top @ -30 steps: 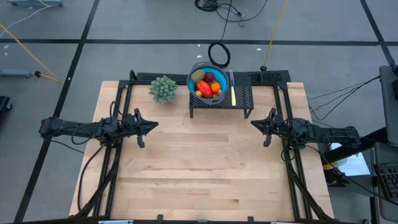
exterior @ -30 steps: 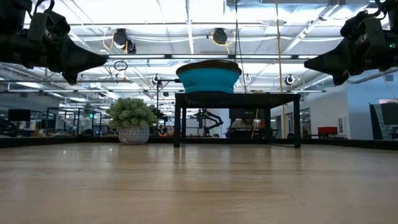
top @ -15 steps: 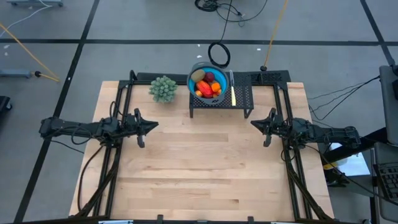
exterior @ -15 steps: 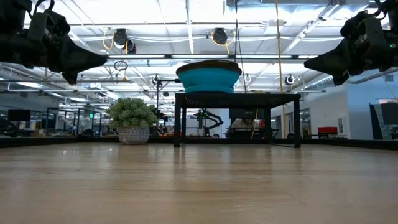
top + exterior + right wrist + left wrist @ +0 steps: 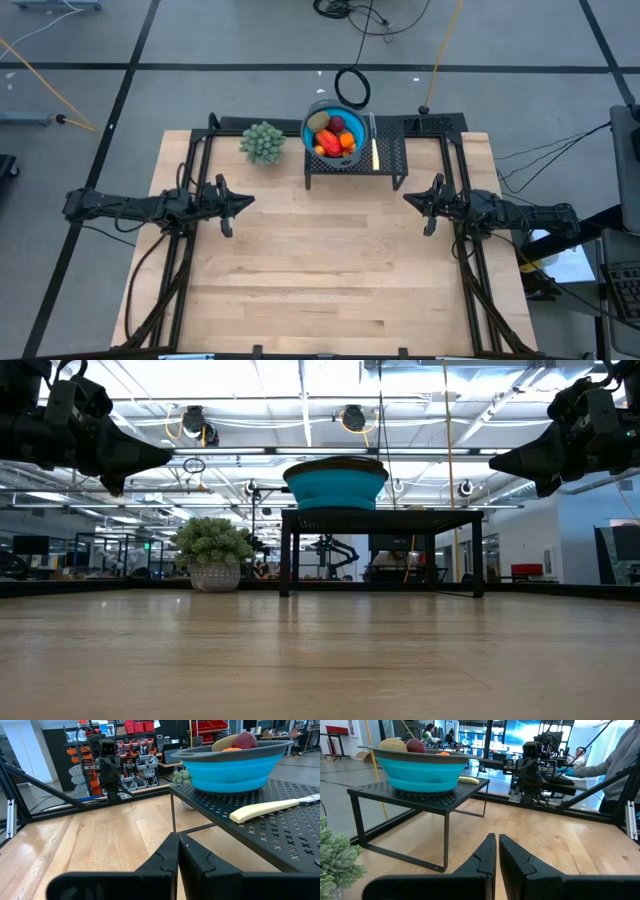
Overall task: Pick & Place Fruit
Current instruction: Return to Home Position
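Note:
The fruit (image 5: 334, 135) lies in a round blue bowl (image 5: 312, 143) on a black perforated stand (image 5: 388, 157) at the table's far middle: a red-orange long piece, a dark red round one (image 5: 415, 746), an olive-green one (image 5: 393, 744) and small orange ones. A knife with a pale yellow handle lies on the stand beside the bowl. My left gripper (image 5: 245, 200) is shut and empty at the left, above the table. My right gripper (image 5: 410, 198) is shut and empty at the right.
A bushy pale-green plant ball (image 5: 262, 142) stands left of the stand near the far edge. Bare wooden tabletop (image 5: 330, 270) lies between the two arms and toward the near edge. People show in the room beyond the table (image 5: 625, 755).

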